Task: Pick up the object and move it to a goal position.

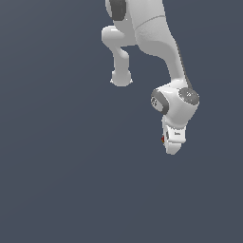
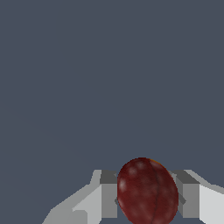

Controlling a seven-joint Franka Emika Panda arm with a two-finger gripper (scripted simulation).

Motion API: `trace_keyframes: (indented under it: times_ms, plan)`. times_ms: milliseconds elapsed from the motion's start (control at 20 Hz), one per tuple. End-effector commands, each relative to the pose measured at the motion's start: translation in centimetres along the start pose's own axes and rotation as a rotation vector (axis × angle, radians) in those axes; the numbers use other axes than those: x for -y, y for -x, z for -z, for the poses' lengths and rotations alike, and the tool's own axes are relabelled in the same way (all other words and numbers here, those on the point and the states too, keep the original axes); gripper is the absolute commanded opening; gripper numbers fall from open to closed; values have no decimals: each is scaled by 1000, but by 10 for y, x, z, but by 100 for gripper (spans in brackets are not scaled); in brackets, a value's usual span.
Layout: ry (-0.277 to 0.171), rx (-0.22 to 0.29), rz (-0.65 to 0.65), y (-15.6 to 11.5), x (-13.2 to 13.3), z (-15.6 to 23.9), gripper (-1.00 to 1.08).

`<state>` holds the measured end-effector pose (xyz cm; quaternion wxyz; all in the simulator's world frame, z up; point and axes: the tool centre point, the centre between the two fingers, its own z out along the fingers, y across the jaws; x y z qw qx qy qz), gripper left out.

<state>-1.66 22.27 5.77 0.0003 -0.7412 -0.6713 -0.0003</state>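
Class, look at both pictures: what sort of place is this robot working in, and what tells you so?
Probably a bare simulated test scene, not a real room: a flat, featureless grey-blue ground, a smooth white arm, and only a dark red object between the gripper fingers.

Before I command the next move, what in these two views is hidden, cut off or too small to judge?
- Goal position: no marker shows in either view.
- Object: the wrist view's frame edge cuts off its lower part; in the exterior view it is only a red speck beside the gripper.
- Fingers: their tips are too small to separate in the exterior view.
- Elbow: cut off by the exterior view's top edge.
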Motion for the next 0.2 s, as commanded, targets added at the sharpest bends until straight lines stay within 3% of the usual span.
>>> trace_keyframes:
  times_ms: [0, 150]
  plan:
    - [0, 1, -3, -8, 0, 2, -100]
    - [0, 1, -3, -10, -1, 2, -100]
